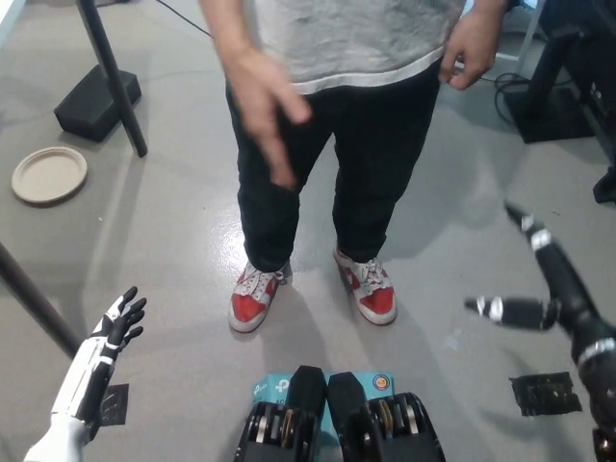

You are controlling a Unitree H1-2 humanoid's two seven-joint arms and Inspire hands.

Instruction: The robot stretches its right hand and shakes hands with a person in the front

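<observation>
Blurring person's hand (262,96), face cropped

White segmented left hand (108,337) with black fingertips; black right hand (549,289) with silver finger bands. Person (327,115): grey shirt, black trousers, red-white sneakers (252,296).

Single head view, taken from the robot's head, directed steeply down onto the grey floor (173,221), a standing person (337,115) framed from chest to shoes at close range, no second view supplied
</observation>
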